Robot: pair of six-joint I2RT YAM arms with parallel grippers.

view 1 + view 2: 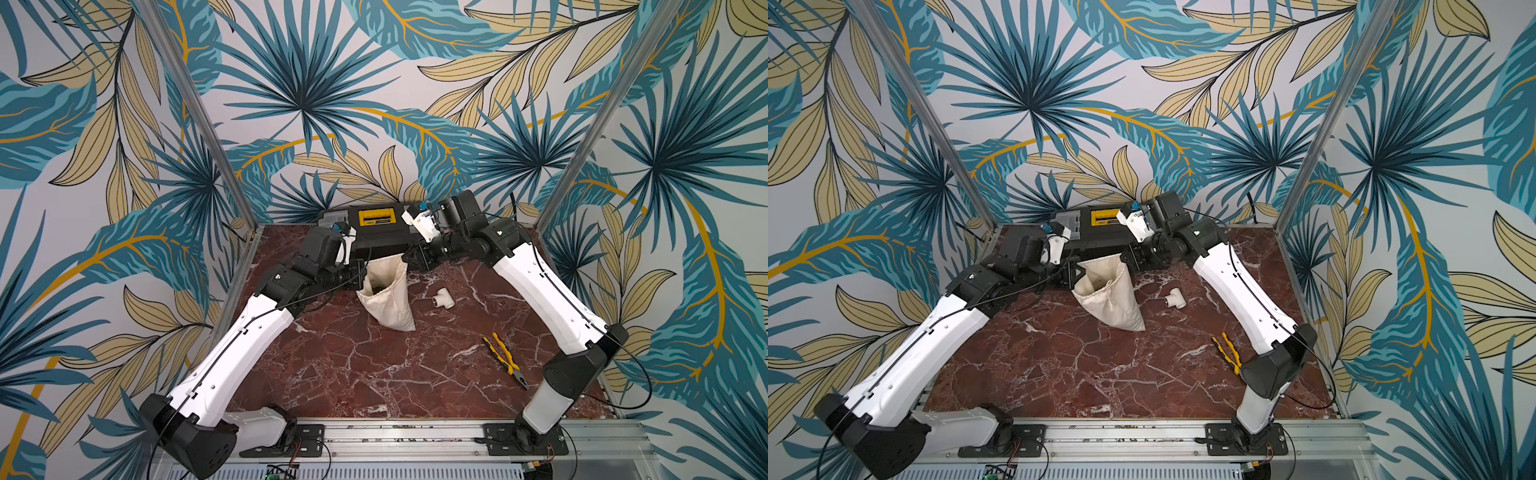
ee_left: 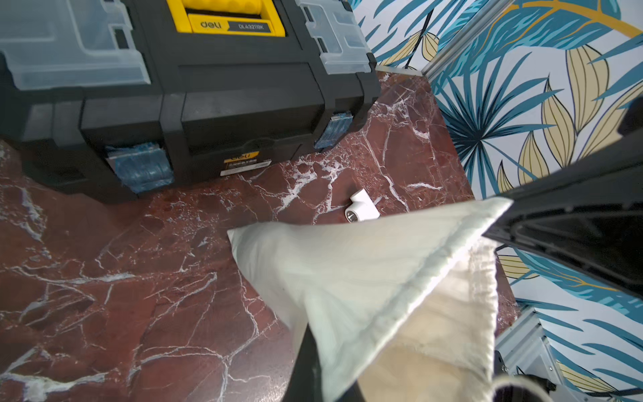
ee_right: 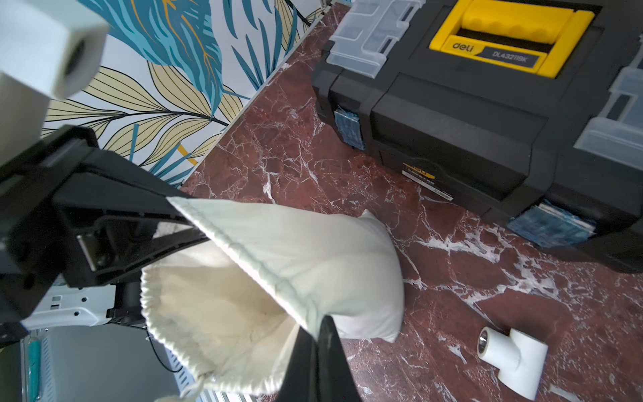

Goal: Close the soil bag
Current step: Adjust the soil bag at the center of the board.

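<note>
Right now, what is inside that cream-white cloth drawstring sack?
Its mouth gapes open: the cream-white cloth sack shows bare inner cloth and a small dark patch deep down, perhaps soil. The folds hide the bottom.

The soil bag (image 1: 388,299) is being held mid-table (image 1: 353,374), its mouth being gripped at the left by the left gripper (image 1: 362,277) and at the right by the right gripper (image 1: 409,258). It is being backed by the toolbox (image 1: 376,218) and flanked on its right, apart, by the pipe fitting (image 1: 441,298). The pliers (image 1: 505,359) are being borne farther right, nearer the front.
</note>
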